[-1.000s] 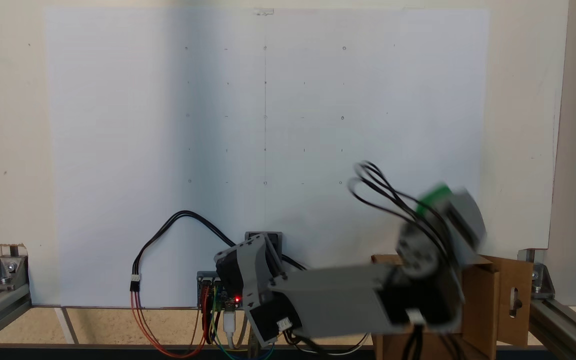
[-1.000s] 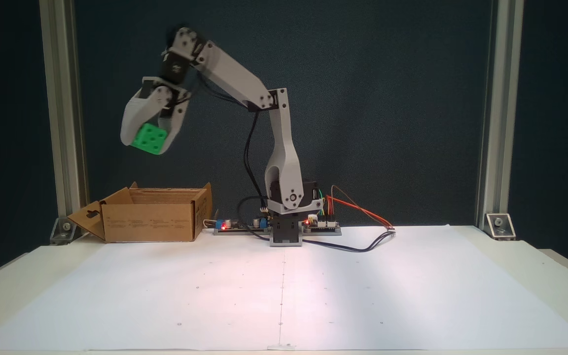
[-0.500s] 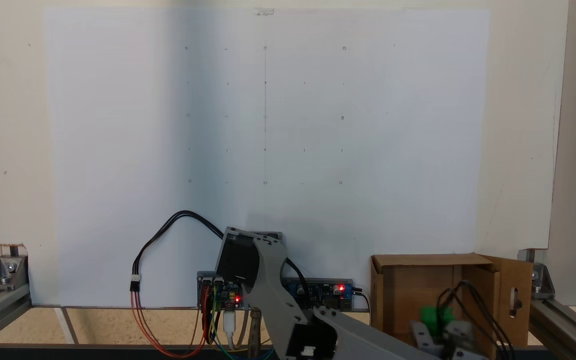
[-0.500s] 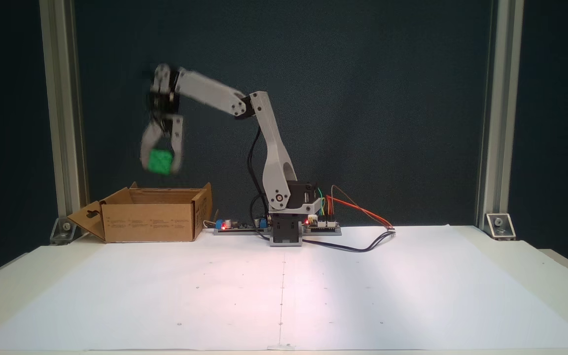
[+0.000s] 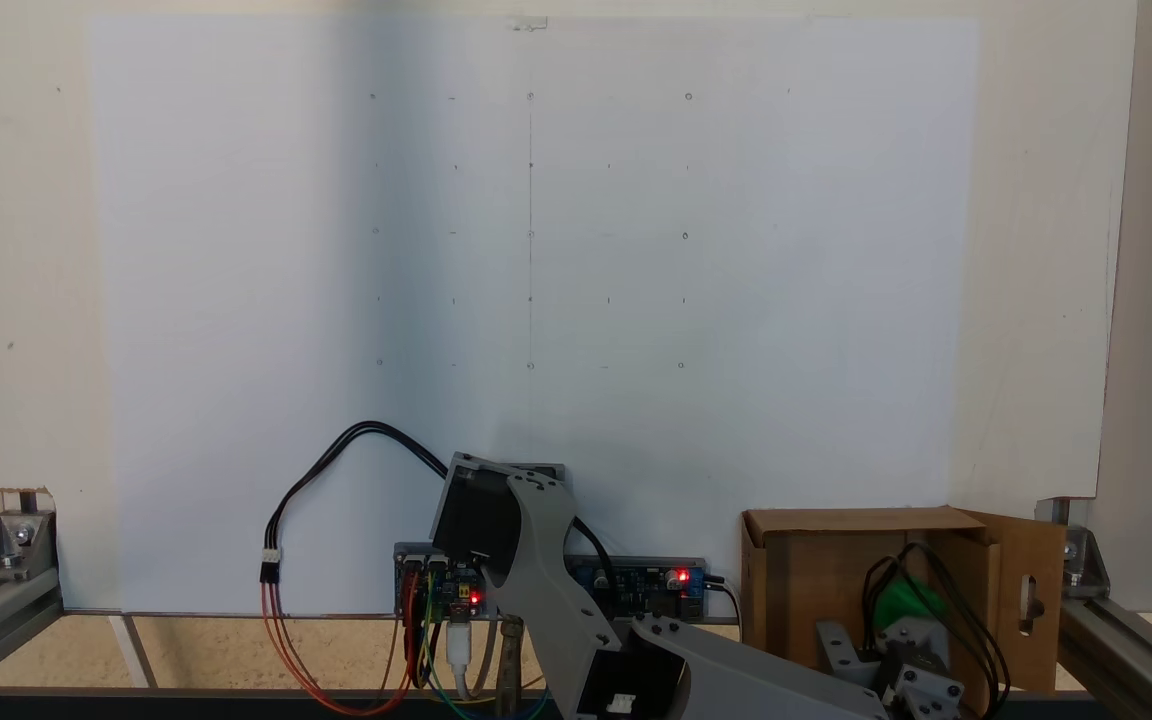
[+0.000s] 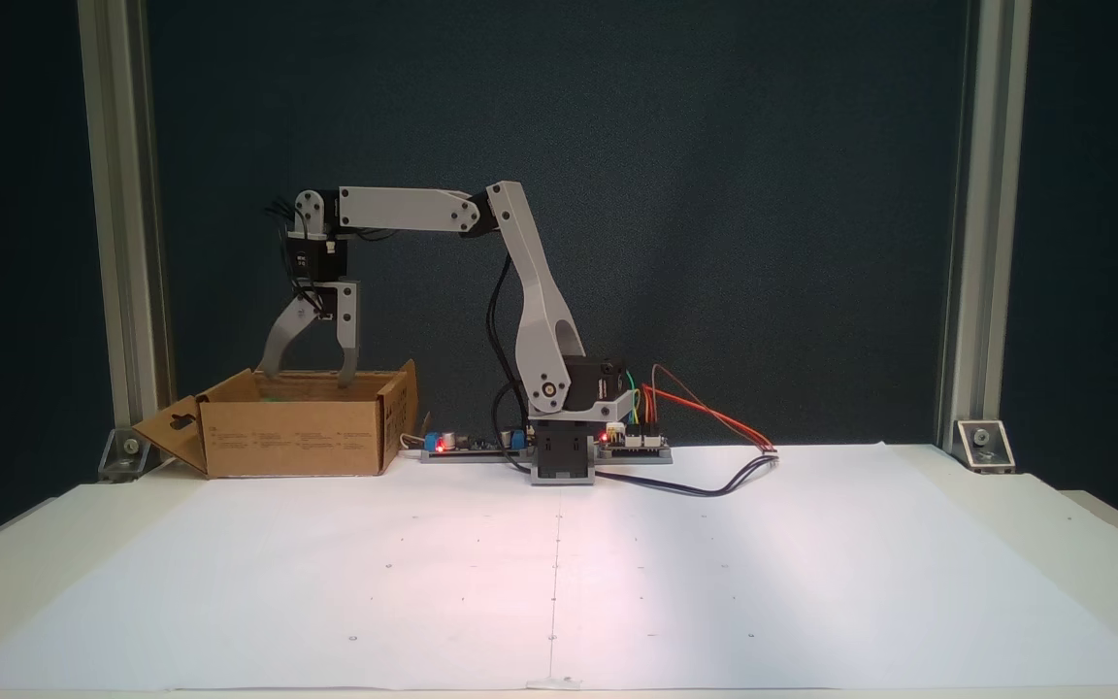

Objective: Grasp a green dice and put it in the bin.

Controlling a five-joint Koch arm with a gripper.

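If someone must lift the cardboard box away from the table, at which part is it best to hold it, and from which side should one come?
Probably the bin is best taken by its upright wall, from above, pinching over the top rim. It stands open, so the rim is free. The flap with the slot cut-out hangs outward and would likely bend. The gripper hangs open just over the opening, and the green dice lies inside.

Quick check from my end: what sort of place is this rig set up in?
Probably a lab test bench: aluminium frame posts, a white paper sheet marked with grid dots, and exposed circuit boards by the arm's base.
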